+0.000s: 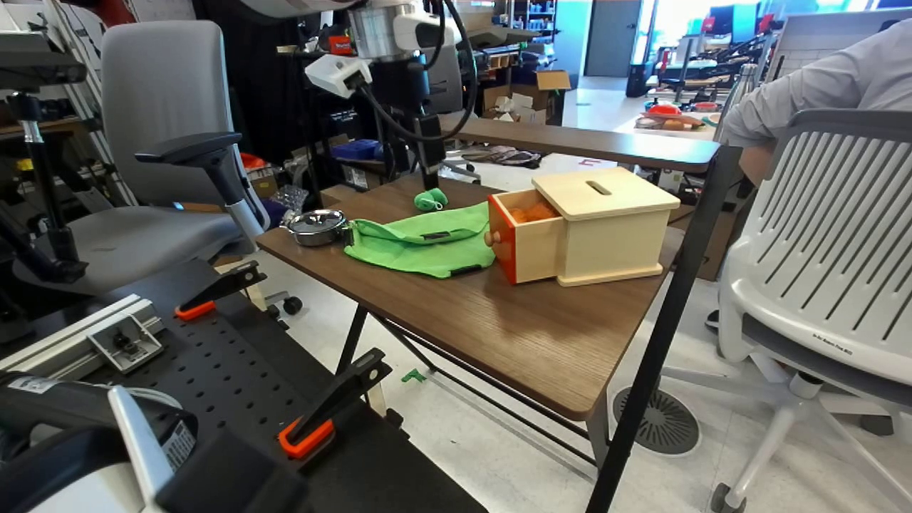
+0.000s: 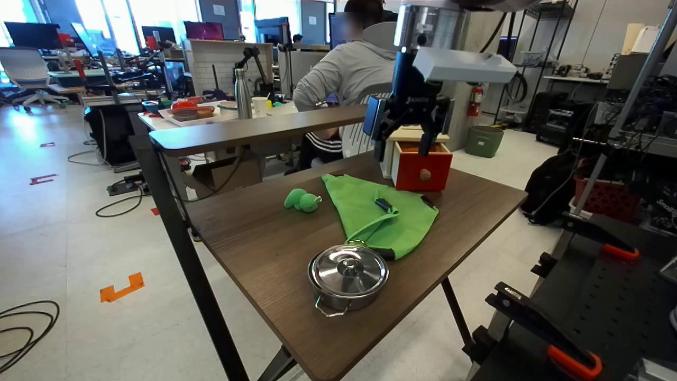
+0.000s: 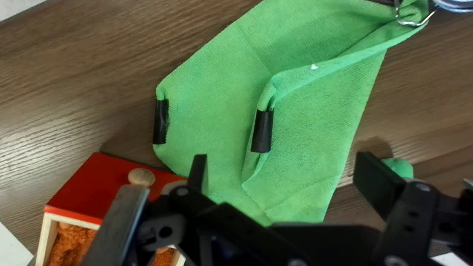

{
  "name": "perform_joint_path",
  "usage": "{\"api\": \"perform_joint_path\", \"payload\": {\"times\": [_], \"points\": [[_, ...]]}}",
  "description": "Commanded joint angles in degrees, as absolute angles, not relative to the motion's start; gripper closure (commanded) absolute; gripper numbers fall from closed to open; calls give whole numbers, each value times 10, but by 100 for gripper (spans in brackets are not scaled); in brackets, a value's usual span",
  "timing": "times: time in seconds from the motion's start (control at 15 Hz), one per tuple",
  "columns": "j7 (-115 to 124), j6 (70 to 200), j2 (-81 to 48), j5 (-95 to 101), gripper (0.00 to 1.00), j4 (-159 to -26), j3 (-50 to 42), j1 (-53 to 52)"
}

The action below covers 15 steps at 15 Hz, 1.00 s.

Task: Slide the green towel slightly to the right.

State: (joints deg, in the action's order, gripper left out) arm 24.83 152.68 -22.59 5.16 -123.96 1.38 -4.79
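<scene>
At one end of the green towel (image 3: 214,96), rumpled on the table (image 2: 254,233), stands a lidded pot (image 2: 348,270); toward the other, a wooden box (image 1: 613,246), its red-fronted drawer (image 2: 410,177) pulled out. A small green thing (image 2: 301,200) lies near the towel's edge. My tool (image 3: 286,173) hangs above the towel, fingers (image 3: 375,184) spread wide, apart from it.

Brown table (image 2: 259,238) bearing a green towel (image 2: 370,211), a lidded metal pot (image 2: 348,278), a small green object (image 2: 302,200) and a light wooden box (image 1: 598,246).
</scene>
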Motion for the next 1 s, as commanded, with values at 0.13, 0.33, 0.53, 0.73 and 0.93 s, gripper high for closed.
{"api": "perform_joint_path", "payload": {"times": [0.13,0.33,0.53,0.73,0.93], "points": [[253,1530,-336,43,0,-1141,-29,-78],[257,1528,-378,40,0,-1113,-42,-90],[260,1535,-403,29,0,-1095,-42,-98],[265,1542,-421,18,0,-1078,-41,-106],[266,1540,-438,7,0,-1062,-41,-111]]}}
